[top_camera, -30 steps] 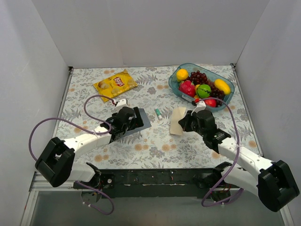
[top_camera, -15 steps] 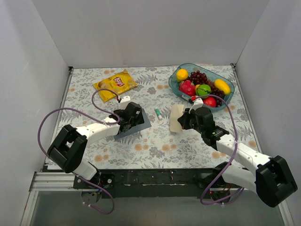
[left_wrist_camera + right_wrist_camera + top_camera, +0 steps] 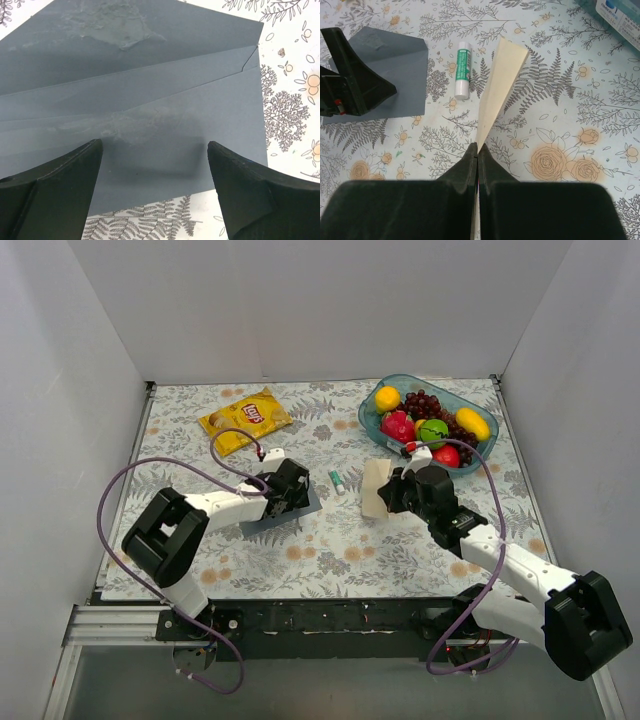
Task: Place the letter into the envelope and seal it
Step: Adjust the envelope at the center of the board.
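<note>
The grey-blue envelope [image 3: 303, 506] lies flat on the floral table, left of centre, flap side up. My left gripper [image 3: 288, 490] hangs just over it. In the left wrist view the envelope [image 3: 150, 95] fills the frame, and the left gripper [image 3: 155, 150] stands open with its fingers spread over the envelope's near edge, holding nothing. My right gripper [image 3: 392, 492] is shut on the cream letter [image 3: 374, 490]. In the right wrist view the letter [image 3: 501, 75] stands on edge, pinched at its near corner by the right gripper [image 3: 478, 150].
A green and white glue stick [image 3: 338, 481] lies between envelope and letter, seen also in the right wrist view as the glue stick [image 3: 462, 69]. A yellow crisp bag [image 3: 246, 417] lies at the back left. A blue fruit bowl [image 3: 365, 418] stands at the back right.
My left arm has come down, and its gripper now sits over the envelope's middle. My right gripper has carried the letter slightly up and left.
</note>
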You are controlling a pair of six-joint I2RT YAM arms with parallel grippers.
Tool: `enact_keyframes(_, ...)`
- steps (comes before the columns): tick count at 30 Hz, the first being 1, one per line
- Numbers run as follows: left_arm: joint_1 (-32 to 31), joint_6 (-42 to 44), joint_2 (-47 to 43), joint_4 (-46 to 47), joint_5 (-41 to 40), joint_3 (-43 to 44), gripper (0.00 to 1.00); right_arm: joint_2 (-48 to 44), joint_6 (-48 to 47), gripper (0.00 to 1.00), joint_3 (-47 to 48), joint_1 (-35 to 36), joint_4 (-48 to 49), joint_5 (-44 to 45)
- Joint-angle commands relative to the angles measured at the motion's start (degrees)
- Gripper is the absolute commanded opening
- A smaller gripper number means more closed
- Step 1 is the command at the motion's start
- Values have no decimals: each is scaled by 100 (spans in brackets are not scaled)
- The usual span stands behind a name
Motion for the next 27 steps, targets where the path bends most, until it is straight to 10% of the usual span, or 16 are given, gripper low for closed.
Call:
enact_keyframes(1, 22, 11, 188, -176, -270, 412, 85, -134, 18, 1, 322, -17, 171, 108)
enact_keyframes(16, 5, 1268, 550, 490, 503, -9, 68, -503, 80, 1, 173, -26, -137, 389)
enact_keyframes(27, -74, 1743, 488, 729, 1276, -194, 79, -547, -105, 1, 199, -17, -304, 442)
